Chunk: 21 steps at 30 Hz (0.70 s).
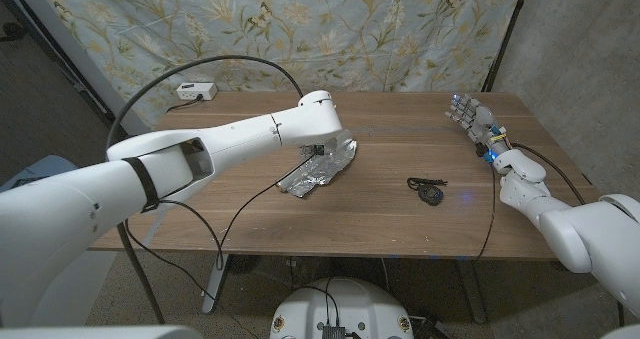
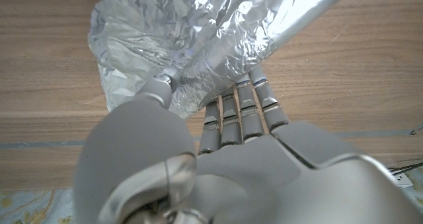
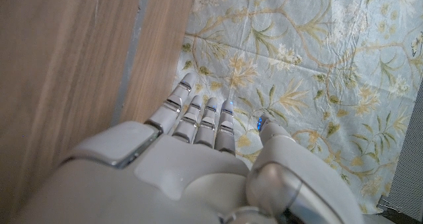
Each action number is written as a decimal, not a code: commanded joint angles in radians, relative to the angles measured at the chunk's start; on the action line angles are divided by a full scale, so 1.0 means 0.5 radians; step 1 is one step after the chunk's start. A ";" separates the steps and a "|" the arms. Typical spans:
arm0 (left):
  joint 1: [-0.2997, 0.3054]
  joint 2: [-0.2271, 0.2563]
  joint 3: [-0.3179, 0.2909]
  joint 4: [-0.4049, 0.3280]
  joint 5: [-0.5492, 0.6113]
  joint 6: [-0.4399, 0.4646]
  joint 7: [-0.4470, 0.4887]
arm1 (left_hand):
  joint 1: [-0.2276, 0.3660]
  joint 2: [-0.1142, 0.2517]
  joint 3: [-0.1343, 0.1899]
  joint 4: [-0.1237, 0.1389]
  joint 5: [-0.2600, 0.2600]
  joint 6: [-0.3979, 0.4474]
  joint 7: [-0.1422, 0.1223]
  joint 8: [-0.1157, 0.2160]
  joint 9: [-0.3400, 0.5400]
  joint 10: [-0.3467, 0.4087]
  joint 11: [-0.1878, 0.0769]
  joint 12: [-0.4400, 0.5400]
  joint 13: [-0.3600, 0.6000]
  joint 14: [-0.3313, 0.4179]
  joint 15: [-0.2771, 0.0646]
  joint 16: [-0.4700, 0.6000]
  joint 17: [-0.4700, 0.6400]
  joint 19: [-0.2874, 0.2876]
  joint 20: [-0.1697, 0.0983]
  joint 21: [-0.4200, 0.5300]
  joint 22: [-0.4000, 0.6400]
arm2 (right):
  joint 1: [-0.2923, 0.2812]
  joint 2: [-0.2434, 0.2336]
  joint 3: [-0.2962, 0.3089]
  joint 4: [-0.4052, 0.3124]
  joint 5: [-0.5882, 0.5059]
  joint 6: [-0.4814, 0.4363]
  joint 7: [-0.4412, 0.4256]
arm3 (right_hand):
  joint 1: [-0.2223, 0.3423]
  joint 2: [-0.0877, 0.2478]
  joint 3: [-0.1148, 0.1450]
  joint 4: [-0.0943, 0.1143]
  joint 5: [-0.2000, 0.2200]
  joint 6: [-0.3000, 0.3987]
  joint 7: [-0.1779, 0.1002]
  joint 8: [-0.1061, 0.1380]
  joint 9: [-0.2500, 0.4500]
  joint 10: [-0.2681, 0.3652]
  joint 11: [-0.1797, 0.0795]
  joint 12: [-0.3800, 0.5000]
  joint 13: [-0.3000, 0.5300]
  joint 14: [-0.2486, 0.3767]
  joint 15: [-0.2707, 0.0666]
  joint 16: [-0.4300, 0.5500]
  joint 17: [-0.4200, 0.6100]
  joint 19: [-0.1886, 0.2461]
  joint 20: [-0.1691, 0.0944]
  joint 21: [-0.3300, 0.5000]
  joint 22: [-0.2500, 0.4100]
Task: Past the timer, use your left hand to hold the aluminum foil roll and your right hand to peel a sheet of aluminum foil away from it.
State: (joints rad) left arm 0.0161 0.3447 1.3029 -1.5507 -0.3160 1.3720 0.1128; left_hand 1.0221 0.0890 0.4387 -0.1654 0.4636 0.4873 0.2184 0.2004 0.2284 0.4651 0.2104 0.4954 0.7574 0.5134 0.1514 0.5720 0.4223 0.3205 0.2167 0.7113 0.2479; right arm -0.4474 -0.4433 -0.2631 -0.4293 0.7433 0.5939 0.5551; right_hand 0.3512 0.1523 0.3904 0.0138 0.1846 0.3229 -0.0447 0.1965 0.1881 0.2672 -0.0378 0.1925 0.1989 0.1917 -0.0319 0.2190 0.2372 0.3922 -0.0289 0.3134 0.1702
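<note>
My left hand is over the foil roll, which lies near the middle of the desk, a little toward its left side. In the left wrist view my fingers reach flat onto the crinkled foil and my thumb comes at it from the other side; I judge I am touching or pressing it, but I cannot tell whether I have a real grip. The roll's long axis runs on a diagonal, from the near left toward the far right, with a loose, wrinkled sheet already spread around its nearer end. The foil is bright, creased and thin, so I expect it to tear or crumple easily; the core under it looks smooth and cylindrical.

My right hand is open and holds nothing, fingers apart, standing by the far right corner of the desk, well apart from the roll. So the left is the nearer hand by far, and the right has to cross toward the middle to reach the loose edge. A small black object lies between it and the foil. A white power strip sits at the far left corner
</note>
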 commanded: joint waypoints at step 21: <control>-0.132 -0.001 0.280 -0.128 0.192 0.048 0.096 | 0.153 0.018 0.042 -0.019 0.026 0.195 -0.003 0.057 0.059 0.167 -0.101 0.139 0.082 0.183 -0.114 0.162 0.093 0.124 -0.003 0.140 -0.006 | -0.068 0.038 0.055 -0.035 0.052 -0.008 -0.006 | -0.015 0.010 0.009 -0.015 -0.004 -0.005 -0.002 0.000 0.009 0.001 -0.001 0.013 0.008 0.006 0.008 0.013 -0.001 0.016 -0.004 -0.013 0.004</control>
State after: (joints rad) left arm 0.0007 0.3397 1.3494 -1.5794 -0.2522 1.3761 0.1086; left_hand 1.0769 0.0921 0.4526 -0.1714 0.4682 0.5736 0.2197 0.2245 0.2536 0.5379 0.1624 0.5564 0.7930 0.5971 0.1001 0.6443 0.4619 0.3719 0.2180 0.7708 0.2452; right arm -0.4648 -0.4336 -0.2422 -0.4279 0.7590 0.5937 0.5570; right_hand 0.3476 0.1559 0.3935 0.0107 0.1846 0.3230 -0.0446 0.1965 0.1881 0.2672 -0.0378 0.1925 0.1989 0.1916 -0.0320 0.2190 0.2373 0.3923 -0.0287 0.3135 0.1701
